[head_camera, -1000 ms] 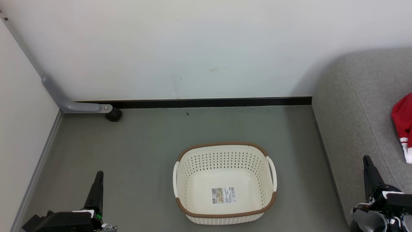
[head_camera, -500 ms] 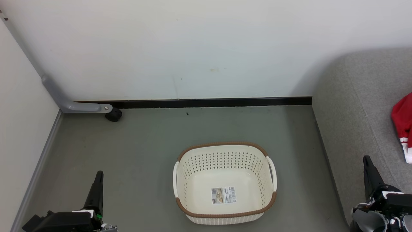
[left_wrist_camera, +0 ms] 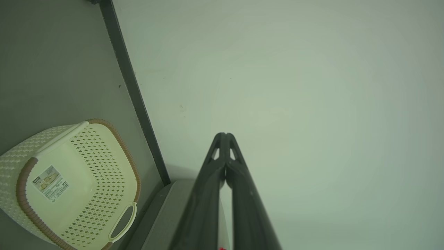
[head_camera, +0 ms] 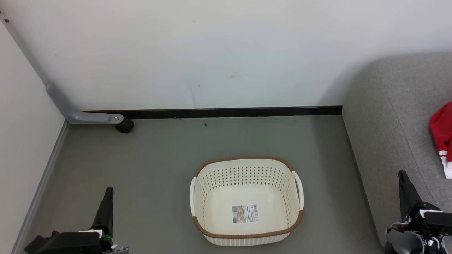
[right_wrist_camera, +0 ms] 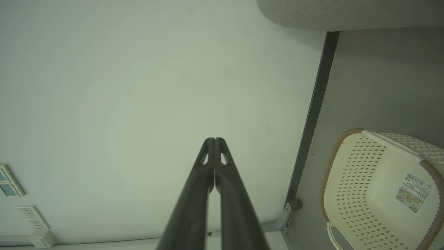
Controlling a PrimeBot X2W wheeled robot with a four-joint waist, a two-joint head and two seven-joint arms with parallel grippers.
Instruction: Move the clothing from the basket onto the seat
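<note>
A grey-green floor [head_camera: 159, 158] is seen, closed off by a pale wall [head_camera: 212, 53] with a black skirting strip [head_camera: 229, 112] along its foot. In the left corner a grey bracket [head_camera: 81, 115] is run down to the floor, ending beside a black caster [head_camera: 124, 126].

The basket [head_camera: 243, 157] is stood upright on the floor, near the middle of the head view. Its bare bottom is shown, marked by a sticker [head_camera: 245, 213]. The seat [head_camera: 388, 123] is set to the robot's right of the basket, apart from it and close against the wall. The clothing [head_camera: 442, 134] is laid on the seat.

The left claw [head_camera: 109, 189] is held above the floor, left of the basket. The right claw [head_camera: 401, 173] is held over the seat's front edge. In each wrist view the two fingers are shown pressed together at the tips, with nothing gripped.

Pale wall panels [right_wrist_camera: 10, 180] are shown low and left in the right wrist view, along with the seat's rounded corner at the top. In the left wrist view the seat's edge is seen just beside the fingers.

The clothing is cut off by the head view's right edge, so it cannot be told whether one garment or several lie there. A speck of red at the bottom of the left wrist view is too small to identify. The sticker's print cannot be read.
</note>
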